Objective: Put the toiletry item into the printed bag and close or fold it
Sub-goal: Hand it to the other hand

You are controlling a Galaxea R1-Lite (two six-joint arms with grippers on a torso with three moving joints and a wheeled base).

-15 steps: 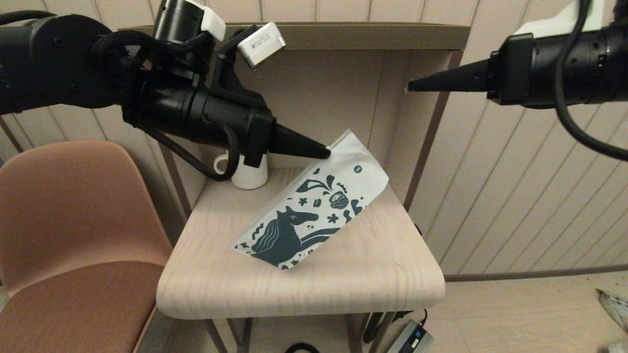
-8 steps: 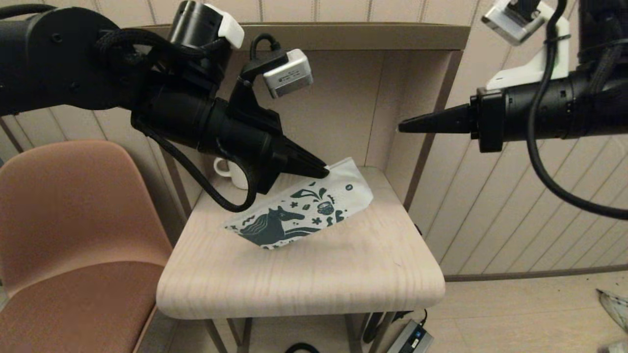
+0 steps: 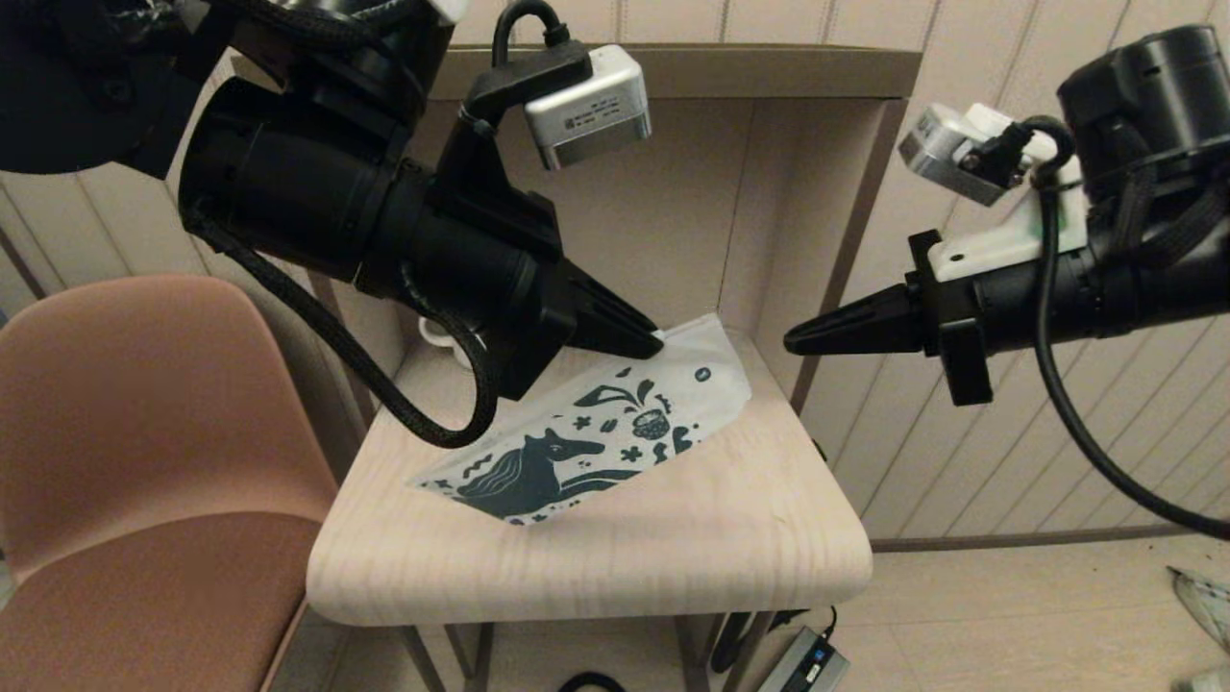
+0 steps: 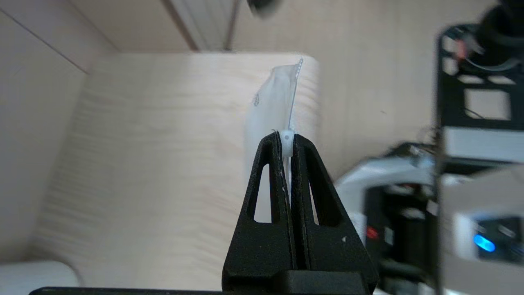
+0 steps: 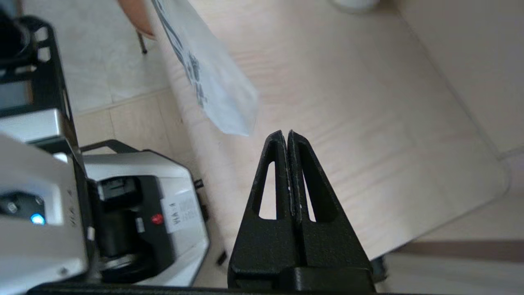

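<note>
Chair point(image 3: 144, 461), salmon-brown, is sitting at far left beside the tabletop point(image 3: 673, 557). Left tool point(image 3: 653, 344) is reaching in from upper left, fingers pinched closed on the top edge of the printed bag point(image 3: 596, 432), near the white zip strip; the left wrist view is showing the same grip, with the bag's white edge point(image 4: 288, 139) clamped between the two black fingertips. Bag is hanging tilted from that corner, upper right end raised, lower left end resting on the pale wood tabletop, horse print facing the head camera. White mug point(image 3: 442, 336) is peeking out behind the left arm, at the back of the tabletop, mostly hidden. Toiletry item is not showing in any view; cannot tell whether it is inside the bag. Right tool point(image 3: 790, 340) is hovering to the right of the bag, near its raised end but apart from it, fingers pressed together and gripping nothing; right wrist view is showing the closed tips point(image 5: 286, 135) just short of the bag's corner point(image 5: 229, 110). Power adapter point(image 3: 802, 663) is lying on the floor under the tabletop.
</note>
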